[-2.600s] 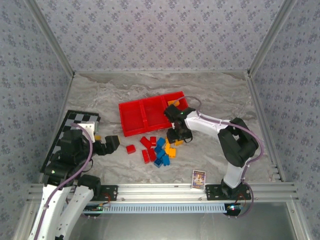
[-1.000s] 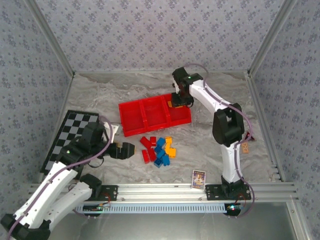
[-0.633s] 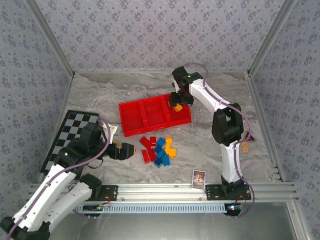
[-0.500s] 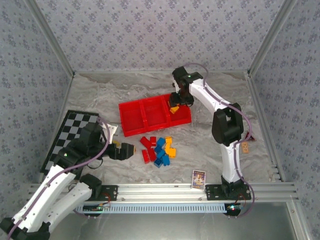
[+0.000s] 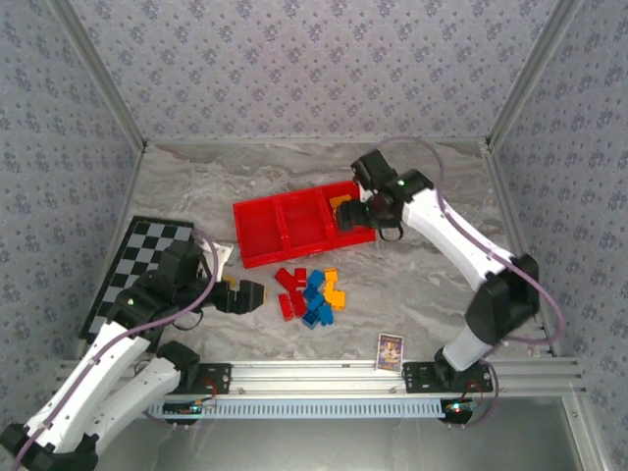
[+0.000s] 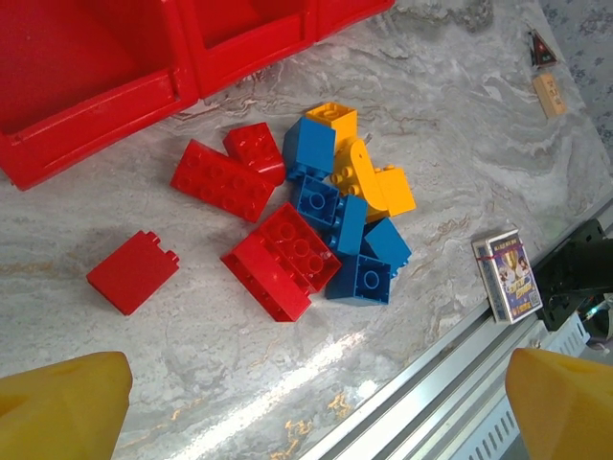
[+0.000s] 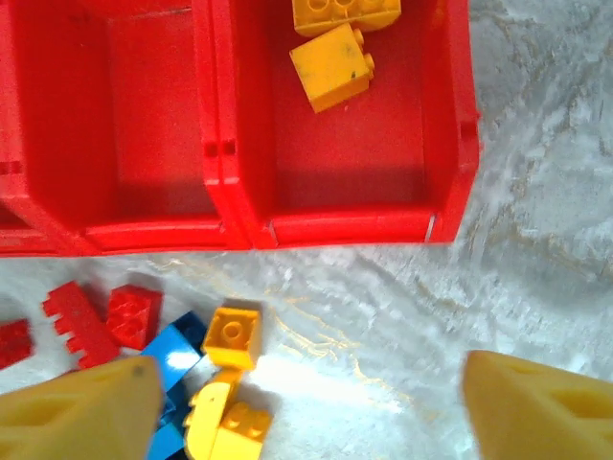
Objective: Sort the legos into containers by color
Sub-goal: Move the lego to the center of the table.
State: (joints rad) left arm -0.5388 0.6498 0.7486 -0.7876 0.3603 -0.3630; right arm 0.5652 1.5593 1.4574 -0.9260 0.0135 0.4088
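The legos [image 5: 312, 294] lie in a loose pile of red, blue and yellow bricks on the table in front of the red tray [image 5: 257, 235]. In the left wrist view the pile [image 6: 326, 216] lies ahead, with one red brick [image 6: 132, 271] apart on the left. Two yellow bricks [image 7: 330, 65] rest in the tray's right compartment [image 7: 441, 144]; the middle compartment [image 7: 158, 115] holds nothing. My right gripper [image 5: 351, 216] hovers open over the tray's near right wall, nothing between its fingers [image 7: 536, 407]. My left gripper [image 5: 245, 294] is open, just left of the pile.
A checkered board [image 5: 137, 257] lies at the left under the left arm. A small picture card [image 5: 390, 350] stands by the front rail. A small wooden block [image 6: 548, 93] and a triangle piece [image 6: 541, 48] lie at the right. The metal rail [image 5: 324, 378] borders the near edge.
My right gripper opened and let a yellow brick fall into the right compartment, then drew back toward the tray's near wall. The left arm has swung right, toward the pile.
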